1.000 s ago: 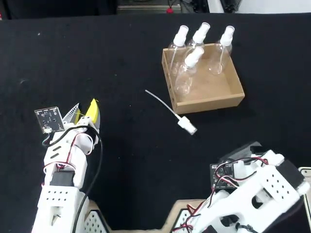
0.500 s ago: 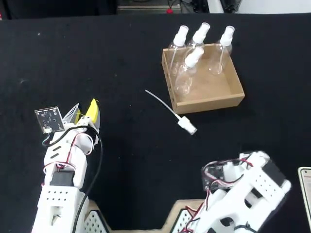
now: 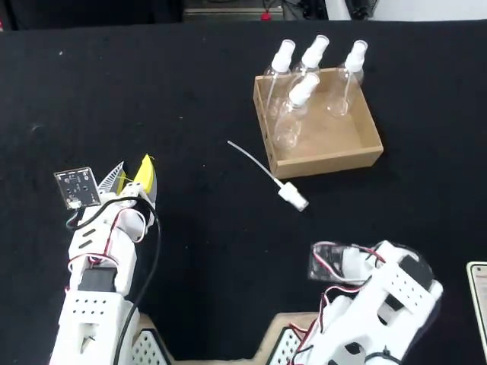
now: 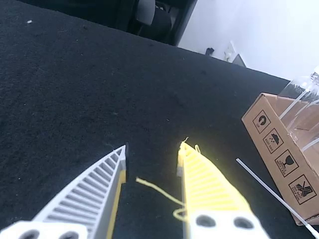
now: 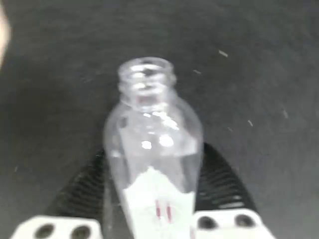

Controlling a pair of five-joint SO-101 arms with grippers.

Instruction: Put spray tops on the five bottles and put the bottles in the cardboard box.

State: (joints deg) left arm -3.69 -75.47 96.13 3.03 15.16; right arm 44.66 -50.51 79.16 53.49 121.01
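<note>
Right arm sits low at the near edge of the bench, and the right jaws are clamped on a clear bottle. One jaw is on each side of its body. The neck is bare, the mouth open and pointing away from the wrist. A little ahead of it a loose spray top lies flat on the bench, its thin tube trailing off to the left. Inside the box stand four bottles, all capped and crowded toward the far wall. Over on the other side, well apart from the box, is the left arm. The left jaws are partly open, gripping nothing, with a yellow thread dangling between them.
</note>
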